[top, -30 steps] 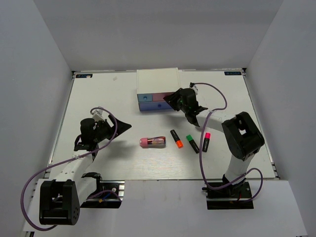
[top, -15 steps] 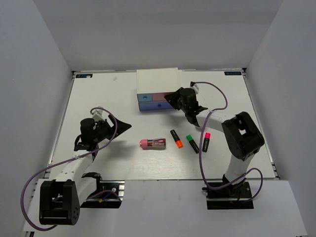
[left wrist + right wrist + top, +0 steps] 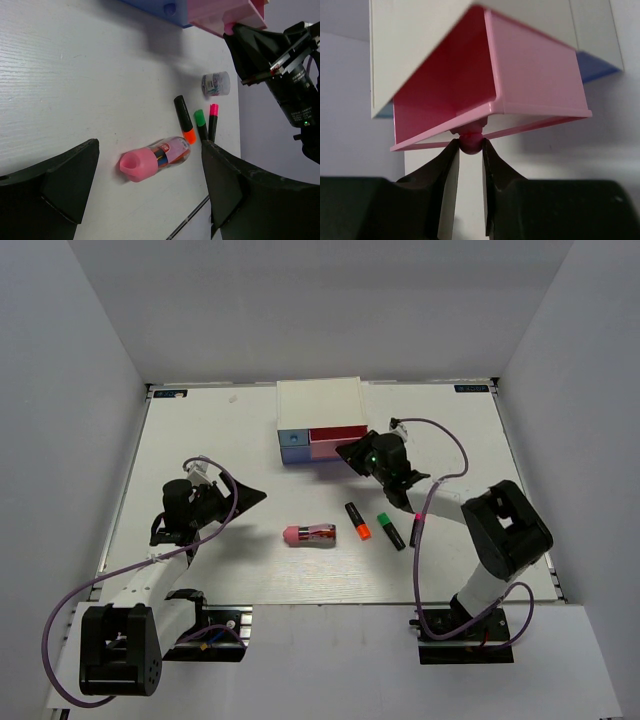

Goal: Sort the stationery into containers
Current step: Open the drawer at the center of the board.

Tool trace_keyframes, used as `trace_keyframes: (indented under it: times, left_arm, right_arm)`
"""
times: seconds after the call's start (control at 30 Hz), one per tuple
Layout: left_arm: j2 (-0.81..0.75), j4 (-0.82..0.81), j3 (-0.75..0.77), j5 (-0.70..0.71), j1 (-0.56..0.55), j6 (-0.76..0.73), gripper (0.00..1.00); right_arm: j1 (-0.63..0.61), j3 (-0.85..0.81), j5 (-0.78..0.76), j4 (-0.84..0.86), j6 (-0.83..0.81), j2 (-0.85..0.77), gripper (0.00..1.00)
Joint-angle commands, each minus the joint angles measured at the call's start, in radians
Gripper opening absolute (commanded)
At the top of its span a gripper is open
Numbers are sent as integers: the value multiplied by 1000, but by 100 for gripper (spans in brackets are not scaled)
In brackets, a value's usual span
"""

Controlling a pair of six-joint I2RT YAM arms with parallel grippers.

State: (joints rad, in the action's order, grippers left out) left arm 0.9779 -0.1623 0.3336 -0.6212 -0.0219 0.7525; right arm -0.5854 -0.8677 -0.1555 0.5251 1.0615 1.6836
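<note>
Pink drawer point(image 3: 520, 80) now slid out of white chest point(image 3: 318, 400); right arm drawn back with it. Right gripper point(image 3: 470, 146) clamped on drawer knob point(image 3: 470, 140), drawer front just ahead of fingertips. Left gripper point(image 3: 255, 495) spread wide, gripping nothing. Pink tube point(image 3: 155, 157) lies ahead between its fingers, three markers point(image 3: 201, 125) just beyond. Blue drawer point(image 3: 293, 446) closed.

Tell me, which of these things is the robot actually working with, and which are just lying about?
Job: pink drawer.
Lying about: blue drawer, orange marker, green marker, pink marker, pink tube, small clear pot, purple cables, blue corner stickers.
</note>
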Motion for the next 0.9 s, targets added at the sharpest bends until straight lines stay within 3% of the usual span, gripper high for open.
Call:
trace_keyframes:
  times: [0.0,0.1,0.2,0.3,0.37,0.63,0.87]
  left_arm:
    - [-21,-16,-5,-20,-3,-2,93]
    - [-21,-25,-5,-20,-3,-2,93]
    - [-21,-14,4,-29,-3,-2,93]
    - [-21,6,27,-29,-3,-2,93]
    - [-12,29,65,-29,-3,-21,93]
    - [50,289,229,-38,-67,-146,93]
    - [96,425,318,27,-194,-111,93]
  right_arm:
    - [-17,65,-4,-10,-21,-93,5]
    - [-24,113,1,-20,-21,-142,5]
    - [-37,145,7,-23,-17,-165,11]
    - [-44,153,10,-10,-32,-167,36]
    - [-42,151,25,1,-58,-171,43]
    - [-40,211,82,-13,-84,-246,46]
    - [-37,338,145,24,-188,-400,46]
